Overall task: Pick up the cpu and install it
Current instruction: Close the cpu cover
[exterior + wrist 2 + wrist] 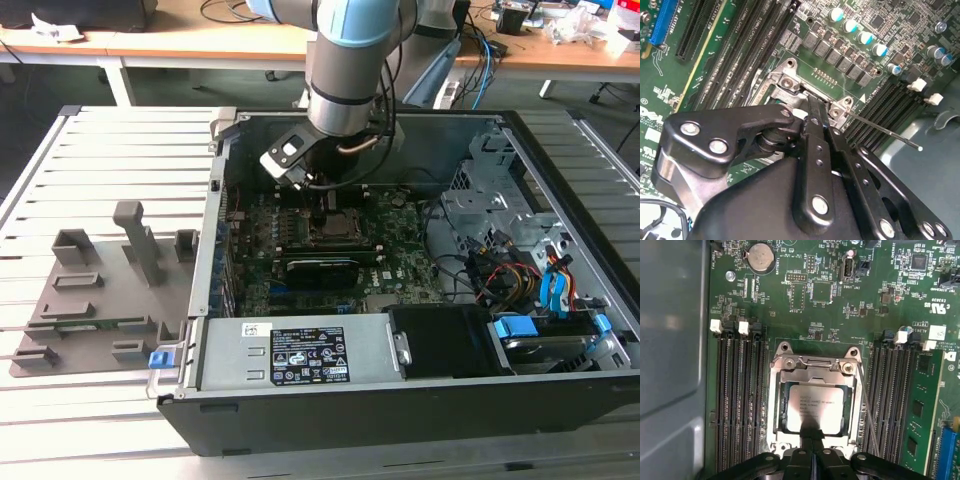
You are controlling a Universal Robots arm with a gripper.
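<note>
Judging from how things lie, we take the pick-up as done and the placing as nearly so — the cpu point(815, 407) lies flat inside the socket point(776, 405), pale top up, edges square to it. The gripper point(811, 429) hangs right over one edge of the cpu, its fingers drawn together with nothing between them that we can see; whether the tips press on the cpu we cannot tell. What seems left is the locking: in the second wrist view a thin lever point(890, 133) juts away from the socket, so we judge it not yet latched. For the cpu's face we go to the first wrist view, which also gives the memory slots point(735, 400) on either side of the socket. The exterior view adds the wider scene — the arm point(345, 60) bent down into the open case point(400, 410) on the slatted worktop point(100, 140), and the grey holder point(100, 290) just beside the case, at the exterior view's left
</note>
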